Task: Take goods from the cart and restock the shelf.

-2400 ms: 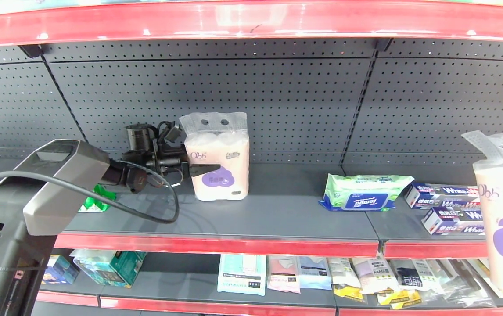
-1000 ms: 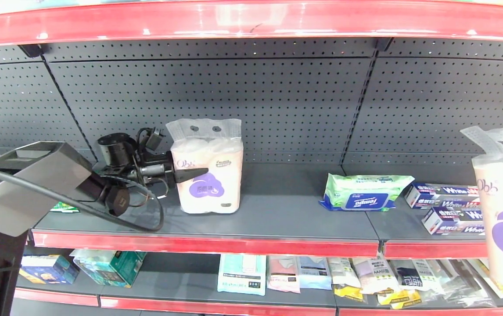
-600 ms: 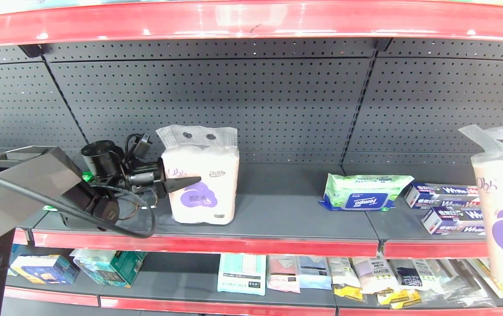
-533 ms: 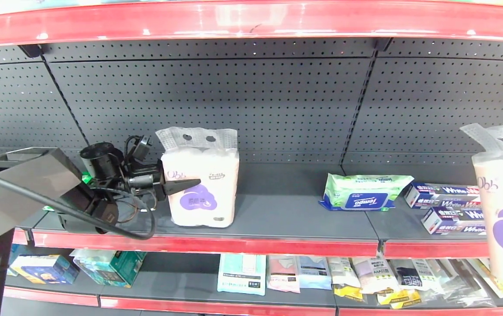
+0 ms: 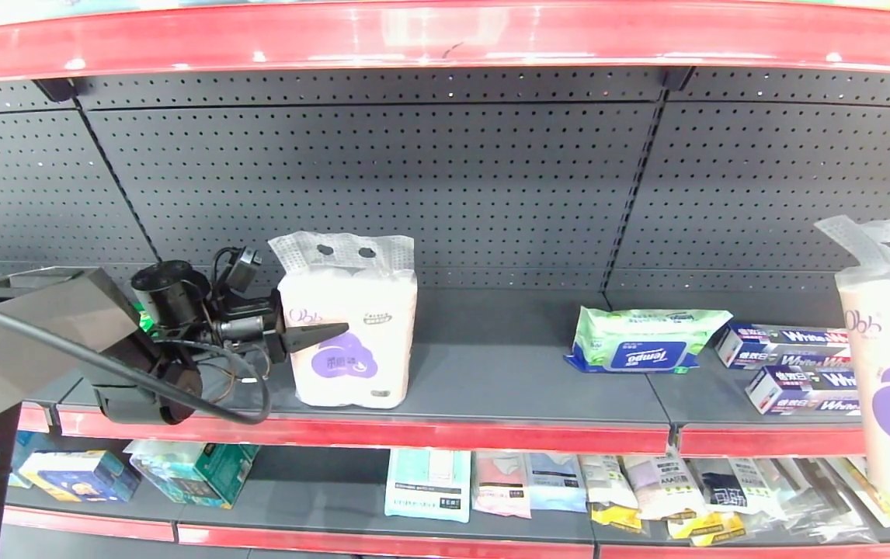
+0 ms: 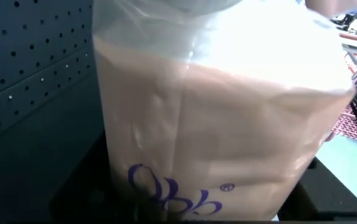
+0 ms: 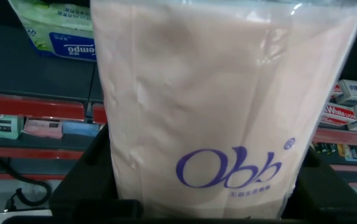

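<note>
Closest to me, the right gripper (image 7: 210, 186) is clamped on a toilet paper pack (image 7: 228, 93), a finger on each side, holding it upright out in front of the shelf (image 5: 491, 388). Farther in, the left gripper (image 5: 336, 324) grips a second toilet paper pack (image 5: 348, 341) from the side; its base seems to touch the shelf's front edge. Beyond, off to that gripper's right, lie a wipes packet (image 5: 643, 341) and toothpaste boxes (image 5: 794, 365).

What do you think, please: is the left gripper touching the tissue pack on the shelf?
Touching. The head view shows the left gripper with one jaw flat against the tissue pack.
</note>
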Robot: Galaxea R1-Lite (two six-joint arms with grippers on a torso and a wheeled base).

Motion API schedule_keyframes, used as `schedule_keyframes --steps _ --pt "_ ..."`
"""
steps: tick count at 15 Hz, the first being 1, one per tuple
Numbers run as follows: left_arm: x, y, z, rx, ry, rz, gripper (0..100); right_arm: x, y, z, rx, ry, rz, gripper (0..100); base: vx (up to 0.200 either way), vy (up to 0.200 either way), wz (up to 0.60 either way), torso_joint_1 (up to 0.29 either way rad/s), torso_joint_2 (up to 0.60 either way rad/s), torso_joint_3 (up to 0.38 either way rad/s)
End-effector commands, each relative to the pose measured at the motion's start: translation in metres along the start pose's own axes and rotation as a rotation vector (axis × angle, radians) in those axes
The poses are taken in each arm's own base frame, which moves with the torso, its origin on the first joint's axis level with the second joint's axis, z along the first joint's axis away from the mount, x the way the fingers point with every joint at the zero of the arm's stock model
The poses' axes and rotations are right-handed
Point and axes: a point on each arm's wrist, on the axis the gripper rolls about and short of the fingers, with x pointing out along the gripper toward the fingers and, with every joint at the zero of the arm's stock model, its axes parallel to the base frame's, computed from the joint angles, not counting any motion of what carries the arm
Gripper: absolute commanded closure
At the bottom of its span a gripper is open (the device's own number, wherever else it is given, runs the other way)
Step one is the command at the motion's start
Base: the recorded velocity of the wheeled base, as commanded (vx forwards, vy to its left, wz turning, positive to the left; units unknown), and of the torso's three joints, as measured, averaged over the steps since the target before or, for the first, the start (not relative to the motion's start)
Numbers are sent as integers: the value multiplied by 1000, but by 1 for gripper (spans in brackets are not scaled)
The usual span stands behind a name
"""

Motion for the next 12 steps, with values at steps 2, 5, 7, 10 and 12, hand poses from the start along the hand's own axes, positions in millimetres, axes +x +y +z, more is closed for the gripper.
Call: schedule_keyframes --steps 2,5,7,10,12 --pt "-2 0 -11 -12 3 6 100 -1 0 1 0 -4 -1 100 0 0 0 0 0 0" --pt "-4 -4 -17 -24 5 14 100 -1 -1 3 1 -9 -3 100 0 0 0 0 0 0" --pt "-5 -5 -16 -24 4 20 100 -1 -1 3 1 -10 -5 100 0 0 0 0 0 0" --pt "-11 -4 -17 -24 4 27 100 0 -1 3 1 -9 -4 100 0 0 0 0 0 0" --pt "-12 -5 -18 -29 7 18 100 -1 -1 4 1 -10 -5 100 0 0 0 0 0 0"
